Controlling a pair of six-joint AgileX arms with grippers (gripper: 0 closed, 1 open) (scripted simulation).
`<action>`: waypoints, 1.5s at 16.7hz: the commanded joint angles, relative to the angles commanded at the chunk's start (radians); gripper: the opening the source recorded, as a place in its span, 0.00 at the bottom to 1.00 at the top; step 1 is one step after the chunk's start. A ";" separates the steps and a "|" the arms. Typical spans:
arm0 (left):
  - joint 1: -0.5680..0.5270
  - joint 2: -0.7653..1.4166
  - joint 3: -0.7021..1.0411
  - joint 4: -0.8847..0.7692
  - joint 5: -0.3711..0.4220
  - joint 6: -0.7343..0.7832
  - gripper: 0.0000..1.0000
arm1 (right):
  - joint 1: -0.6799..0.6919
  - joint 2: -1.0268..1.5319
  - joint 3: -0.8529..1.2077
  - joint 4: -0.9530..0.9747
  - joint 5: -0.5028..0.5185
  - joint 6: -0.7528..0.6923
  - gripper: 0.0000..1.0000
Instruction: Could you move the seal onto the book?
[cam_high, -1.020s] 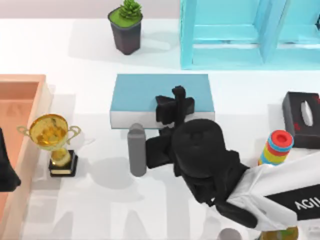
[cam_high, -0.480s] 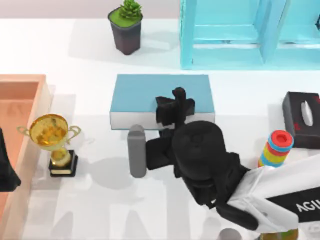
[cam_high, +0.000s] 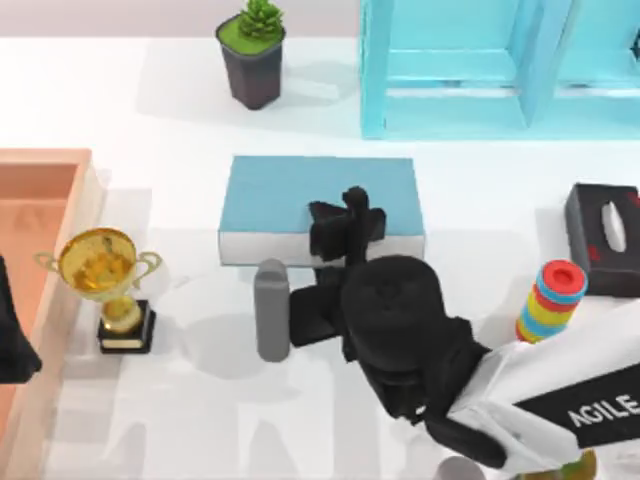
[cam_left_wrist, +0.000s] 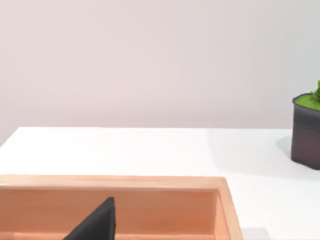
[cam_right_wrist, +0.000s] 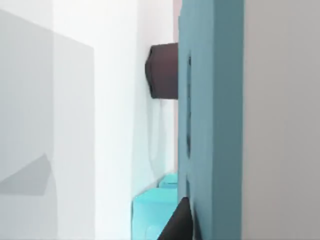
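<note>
right arm: enters from lower right of the top view, black wrist mid-frame
right gripper (cam_high: 345, 215): over the near edge of the book, centre of frame; finger opening can't be read, and whether it holds anything can't be told
seal: can't locate it, hidden if it sits under the gripper
grey cylinder (cam_high: 270, 308): part of the right arm, just left of the wrist, in front of the book
trophy (cam_high: 105, 275): left-centre, beside the wooden tray (cam_high: 60, 165)
left arm: parked at the left edge, over the tray
book (cam_high: 280, 190): flat, centre, teal cover up
tissue box (cam_high: 603, 235): right edge
stacked coloured rings (cam_high: 552, 295): right, near the tissue box
potted plant (cam_high: 252, 55): upper centre-left
shelf (cam_high: 450, 110): upper right, light blue
</note>
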 joint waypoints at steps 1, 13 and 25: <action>0.000 0.000 0.000 0.000 0.000 0.000 1.00 | -0.001 0.017 -0.005 0.019 -0.001 -0.001 0.00; 0.000 0.000 0.000 0.000 0.000 0.000 1.00 | 0.001 0.041 -0.019 0.039 -0.004 0.001 0.45; 0.000 0.000 0.000 0.000 0.000 0.000 1.00 | 0.001 0.041 -0.019 0.039 -0.004 0.001 1.00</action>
